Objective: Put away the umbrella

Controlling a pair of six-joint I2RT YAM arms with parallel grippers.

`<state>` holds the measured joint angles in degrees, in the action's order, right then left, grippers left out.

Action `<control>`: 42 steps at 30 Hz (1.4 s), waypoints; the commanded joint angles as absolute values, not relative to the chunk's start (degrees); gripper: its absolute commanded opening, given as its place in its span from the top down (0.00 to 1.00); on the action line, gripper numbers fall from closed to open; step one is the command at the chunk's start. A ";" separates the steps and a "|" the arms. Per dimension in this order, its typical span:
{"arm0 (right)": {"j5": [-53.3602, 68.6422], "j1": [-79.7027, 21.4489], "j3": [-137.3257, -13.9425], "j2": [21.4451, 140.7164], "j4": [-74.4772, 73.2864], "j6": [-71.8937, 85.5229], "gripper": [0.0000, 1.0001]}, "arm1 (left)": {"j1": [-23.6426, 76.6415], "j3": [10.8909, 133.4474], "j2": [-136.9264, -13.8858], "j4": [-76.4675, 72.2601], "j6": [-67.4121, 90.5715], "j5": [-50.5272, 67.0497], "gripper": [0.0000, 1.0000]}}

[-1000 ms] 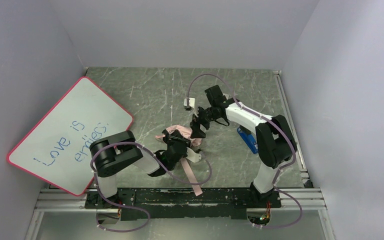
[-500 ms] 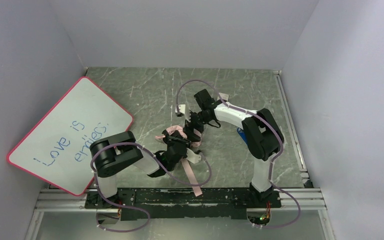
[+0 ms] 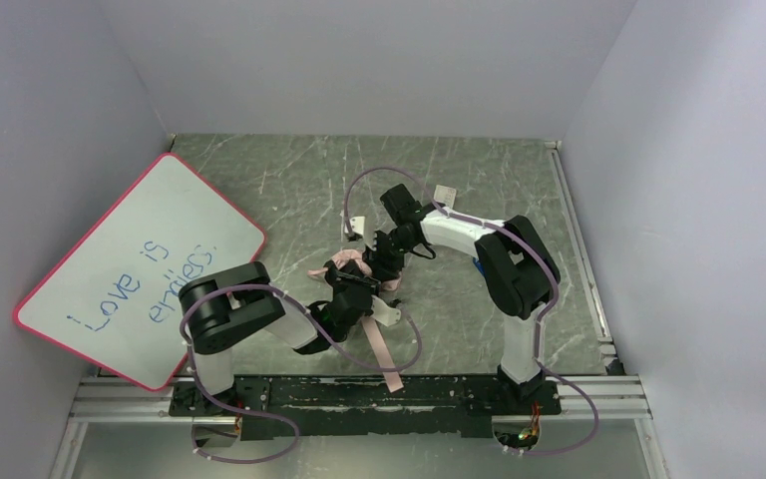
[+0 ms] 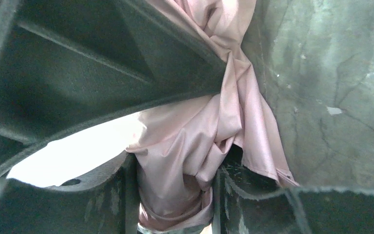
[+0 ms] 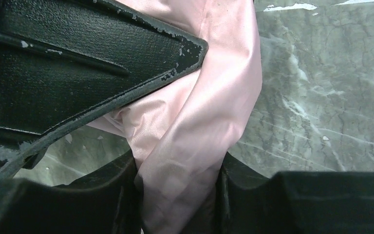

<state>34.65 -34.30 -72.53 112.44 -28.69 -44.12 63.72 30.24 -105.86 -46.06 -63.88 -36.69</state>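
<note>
Between the fingers of the right gripper (image 5: 177,195), spread a second ago, a fold of the umbrella (image 5: 224,73) is now pinched; just beside it, the same pink fabric is kept clamped by the left gripper (image 4: 175,195), so gathering with both is judged possible

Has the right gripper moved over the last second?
Yes. The right gripper moved down, toward the tabletop, and now closes on the umbrella.

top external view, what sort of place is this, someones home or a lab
Probably a lab robot test booth, not a home: plain pale grey walls close in a green marbled tabletop, two black-and-white robot arms are bolted to a slotted aluminium rail, and a pink-framed whiteboard leans at the left.
</note>
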 commanded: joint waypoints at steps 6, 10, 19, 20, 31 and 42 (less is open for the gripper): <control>24.42 -33.49 -70.57 116.75 -25.53 -42.93 0.85 | 66.00 28.65 -98.67 -36.46 -61.00 -32.49 0.26; 23.57 -33.49 -69.65 116.25 -24.01 -42.51 0.86 | 66.71 30.42 -91.60 -29.40 -57.06 -30.72 0.07; 18.88 -33.88 -65.95 114.16 -18.85 -41.70 0.88 | 68.64 30.42 -59.07 -11.18 -33.44 -17.14 0.06; 18.02 -34.07 -65.13 113.84 -17.91 -41.54 0.88 | 68.69 29.84 -55.13 -10.37 -30.71 -17.73 0.06; 5.49 -41.01 -54.04 107.68 -8.15 -40.74 0.88 | 57.04 35.94 -39.62 3.05 -13.39 -25.85 0.05; -8.84 -52.05 -42.05 104.94 3.04 -39.04 0.89 | 21.54 46.39 -57.95 0.44 -0.35 5.82 0.03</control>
<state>0.30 -48.95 -48.40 99.88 6.63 -39.68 27.66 41.76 -52.66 1.13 -5.52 -8.25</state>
